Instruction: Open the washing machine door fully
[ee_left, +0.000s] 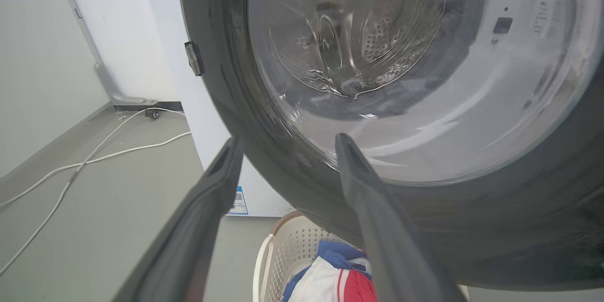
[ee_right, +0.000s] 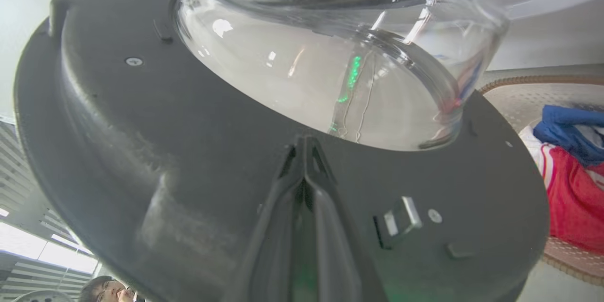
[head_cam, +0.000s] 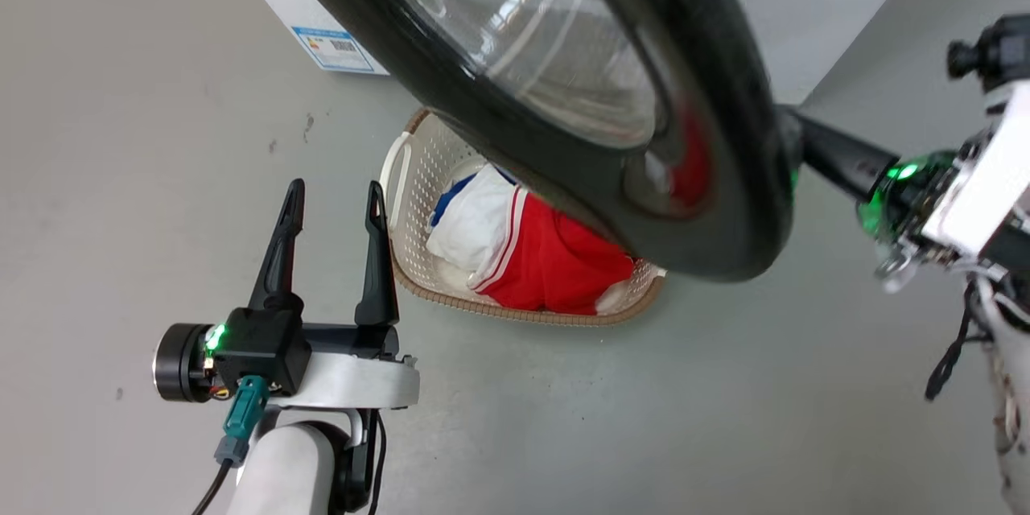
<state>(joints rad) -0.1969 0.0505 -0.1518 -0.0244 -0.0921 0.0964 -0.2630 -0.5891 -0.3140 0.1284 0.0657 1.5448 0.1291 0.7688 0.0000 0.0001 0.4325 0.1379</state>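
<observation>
Grey floor (head_cam: 563,418) under open washing machine door (head_cam: 523,137); left claw (head_cam: 335,187) spread, right claw (ee_right: 306,145) pressed together.

My right claw (head_cam: 811,146) meets the right rim of the washing machine door (head_cam: 515,137); my left claw (head_cam: 335,188) hangs spread beside the laundry basket (head_cam: 418,177).

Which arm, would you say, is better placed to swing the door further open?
Right: the right gripper is shut, tips at the inner face of the door; the left gripper hangs open beside the basket, apart from it.
</observation>
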